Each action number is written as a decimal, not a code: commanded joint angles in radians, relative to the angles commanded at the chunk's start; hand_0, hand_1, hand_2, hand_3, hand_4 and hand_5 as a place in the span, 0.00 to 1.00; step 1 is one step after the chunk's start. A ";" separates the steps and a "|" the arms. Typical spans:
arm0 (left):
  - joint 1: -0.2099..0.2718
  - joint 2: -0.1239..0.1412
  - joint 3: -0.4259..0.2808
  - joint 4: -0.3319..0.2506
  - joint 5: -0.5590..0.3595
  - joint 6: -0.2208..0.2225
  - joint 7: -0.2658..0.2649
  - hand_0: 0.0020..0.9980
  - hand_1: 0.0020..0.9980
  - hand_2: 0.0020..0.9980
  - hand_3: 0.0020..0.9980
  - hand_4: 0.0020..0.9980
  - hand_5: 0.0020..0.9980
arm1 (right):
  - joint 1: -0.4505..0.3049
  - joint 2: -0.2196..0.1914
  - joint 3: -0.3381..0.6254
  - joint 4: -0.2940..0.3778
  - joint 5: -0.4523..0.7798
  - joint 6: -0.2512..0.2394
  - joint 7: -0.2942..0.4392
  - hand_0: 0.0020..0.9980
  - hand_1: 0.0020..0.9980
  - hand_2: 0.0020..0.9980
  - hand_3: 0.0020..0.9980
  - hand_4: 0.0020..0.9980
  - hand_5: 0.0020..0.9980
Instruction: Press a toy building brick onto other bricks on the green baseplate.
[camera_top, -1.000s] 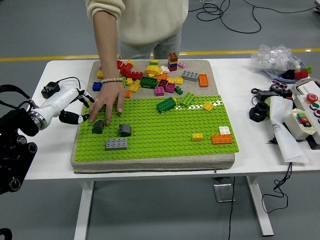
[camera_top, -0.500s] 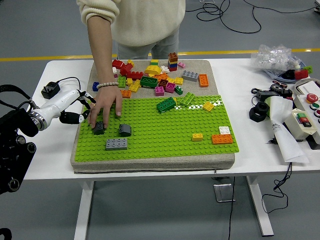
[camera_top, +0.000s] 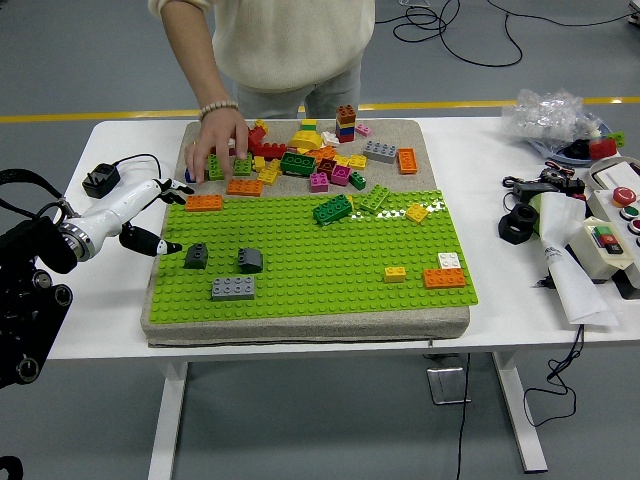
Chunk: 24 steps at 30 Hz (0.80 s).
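On the green baseplate (camera_top: 320, 265), two dark grey bricks (camera_top: 196, 255) and a flat grey brick (camera_top: 232, 288) are seen near its left edge. The left hand (camera_top: 150, 215) is held just beside that edge, fingers spread, nothing grasped. A person's hand (camera_top: 218, 145) is laid on the loose brick pile (camera_top: 310, 155) beyond.

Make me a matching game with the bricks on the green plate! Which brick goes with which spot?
Things:
1. orange brick
2. flat grey brick
3. white brick
4. dark green brick

Places:
A. near left part
B. far left corner
C. far edge, middle
D. right side, above another orange brick

Pairs: 1-B, 2-A, 3-D, 4-C
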<state>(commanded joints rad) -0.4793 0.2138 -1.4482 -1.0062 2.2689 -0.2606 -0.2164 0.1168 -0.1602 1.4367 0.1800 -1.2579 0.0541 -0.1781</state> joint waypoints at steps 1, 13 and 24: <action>0.000 0.000 0.001 -0.001 0.000 -0.001 0.000 0.87 0.77 0.74 0.82 0.87 0.02 | 0.000 0.000 0.000 0.000 0.000 0.000 0.000 0.79 0.72 0.76 0.77 1.00 0.69; -0.003 -0.013 0.039 0.015 0.000 -0.031 0.000 0.86 0.76 0.64 0.80 0.78 0.00 | 0.002 0.000 -0.002 0.000 0.000 -0.002 0.002 0.79 0.72 0.76 0.77 1.00 0.69; -0.024 -0.031 0.060 0.068 0.000 -0.019 -0.004 0.86 0.76 0.64 0.79 0.78 0.00 | 0.004 -0.002 0.001 0.000 0.002 -0.002 0.000 0.79 0.72 0.76 0.77 1.00 0.69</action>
<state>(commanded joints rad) -0.5031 0.1831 -1.3882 -0.9380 2.2689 -0.2797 -0.2205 0.1203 -0.1621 1.4373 0.1800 -1.2557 0.0526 -0.1778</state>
